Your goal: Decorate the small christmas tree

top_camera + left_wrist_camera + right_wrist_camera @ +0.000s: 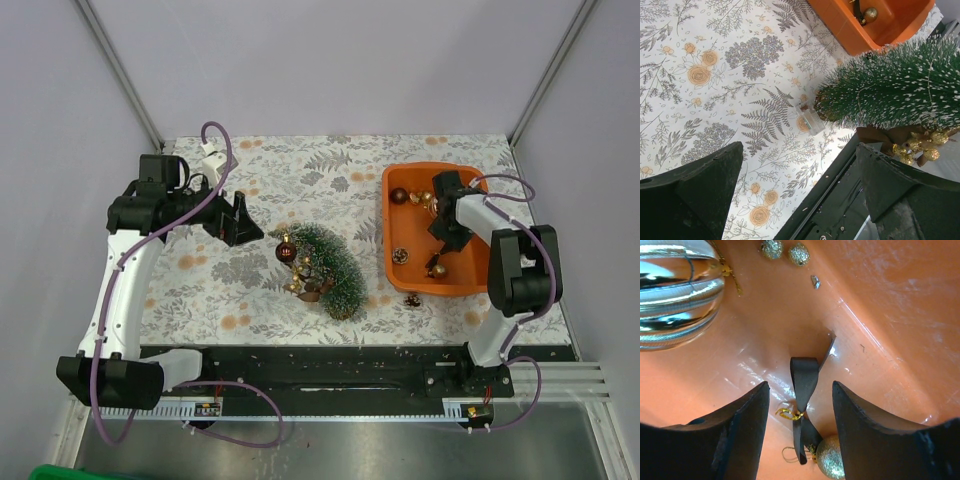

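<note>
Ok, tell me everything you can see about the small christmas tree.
The small christmas tree is a slim cone of dark green bristly needles flecked white like frost. It lies on its side, slanted across the middle of the flowered tablecloth, left of the orange tray and apart from it. A thin pale wire runs over the needles. A dark red bauble and small gold baubles sit against its left side; whether they hang on it I cannot tell. Nothing grips it.
</note>
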You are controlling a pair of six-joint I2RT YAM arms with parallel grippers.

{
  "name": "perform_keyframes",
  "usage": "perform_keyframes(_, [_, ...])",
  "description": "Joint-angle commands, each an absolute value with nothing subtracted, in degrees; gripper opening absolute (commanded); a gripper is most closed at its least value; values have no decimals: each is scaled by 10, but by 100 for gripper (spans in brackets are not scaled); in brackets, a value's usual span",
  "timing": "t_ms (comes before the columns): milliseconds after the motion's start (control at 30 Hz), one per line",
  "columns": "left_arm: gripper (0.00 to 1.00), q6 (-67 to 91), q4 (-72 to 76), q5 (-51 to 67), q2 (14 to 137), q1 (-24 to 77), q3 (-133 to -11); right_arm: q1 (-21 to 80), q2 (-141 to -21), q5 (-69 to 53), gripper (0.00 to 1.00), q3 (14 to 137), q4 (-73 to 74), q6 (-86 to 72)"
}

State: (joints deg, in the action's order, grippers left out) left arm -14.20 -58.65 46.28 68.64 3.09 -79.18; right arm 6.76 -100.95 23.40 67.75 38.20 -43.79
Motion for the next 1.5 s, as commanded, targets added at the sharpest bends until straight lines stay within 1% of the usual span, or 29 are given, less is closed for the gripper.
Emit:
perform_keyframes(0, [99,-152,-580,466,683,25,-816,69,-1037,275,61,688,370,-448])
perform_keyframes(133, [99,-155,-588,468,680,23,-825,62,-1052,283,60,681,367,-447])
perform_keyframes(267, [99,-156,-591,469,680,21,-829,57,-1056,283,49,673,352,-443])
perform_keyframes(300, [99,-156,-591,469,679,21,-830,55,-1057,282,45,672,350,-443])
perform_keyframes(367, [99,-155,-591,470,681,21,-829,54,-1056,279,35,667,346,-444])
perform_keyframes(467, [99,-154,-591,472,680,21,-829,53,-1023,265,14,651,334,-447])
perform_keyframes(533, [99,-153,-591,472,680,21,-829,54,-981,253,6,643,328,-448])
perform_keyframes(567, [99,-154,-591,473,680,21,-828,54,-960,247,4,642,330,-447])
perform_keyframes(700, [99,-154,-591,471,678,20,-825,55,-855,213,0,655,342,-437])
perform_keyframes(800, [99,-155,-591,471,676,20,-823,54,-777,178,0,668,339,-430])
perform_keyframes(1033, [99,-151,-588,473,672,20,-823,73,-671,100,0,740,381,-403])
perform_keyframes(1200, [99,-148,-589,474,668,20,-822,112,-650,19,1,826,391,-367])
perform_keyframes(1367, [99,-142,-589,476,657,20,-817,190,-646,-54,3,894,364,-354])
perform_keyframes(1467, [99,-142,-588,475,650,20,-812,218,-632,-98,3,907,320,-367])
